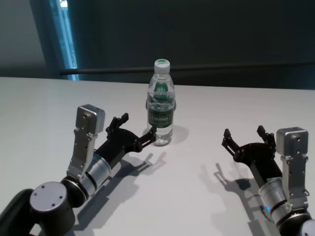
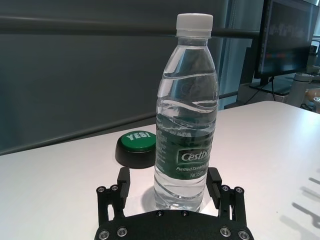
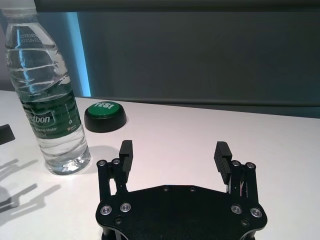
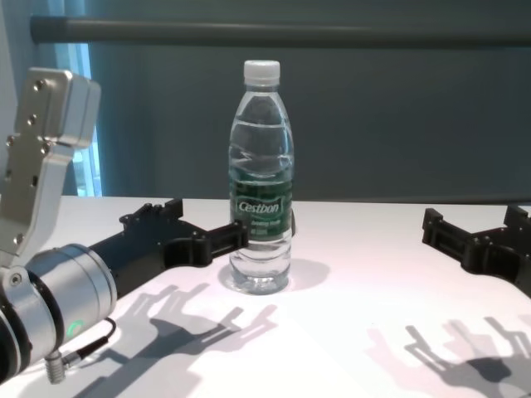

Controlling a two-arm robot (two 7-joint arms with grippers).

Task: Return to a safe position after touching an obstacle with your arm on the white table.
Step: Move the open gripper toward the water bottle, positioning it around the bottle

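The obstacle, a clear water bottle (image 1: 161, 105) with a white cap and a green "Cestbon" label, stands upright on the white table (image 1: 39, 108). My left gripper (image 1: 136, 127) is open and low over the table, right at the bottle's base. One fingertip (image 1: 151, 132) is close against the bottle; I cannot tell whether it touches. In the left wrist view the bottle (image 2: 185, 125) stands just ahead of the open left gripper (image 2: 169, 179). My right gripper (image 1: 244, 135) is open and empty, well to the bottle's right. The right wrist view shows the right gripper (image 3: 174, 151) with the bottle (image 3: 47, 100) off to one side.
A black button with a green "YES!" top (image 2: 136, 148) sits on the table behind the bottle; it also shows in the right wrist view (image 3: 105, 116). A dark rail (image 4: 332, 33) runs along the table's far edge. The chest view shows the bottle (image 4: 261, 182) between both arms.
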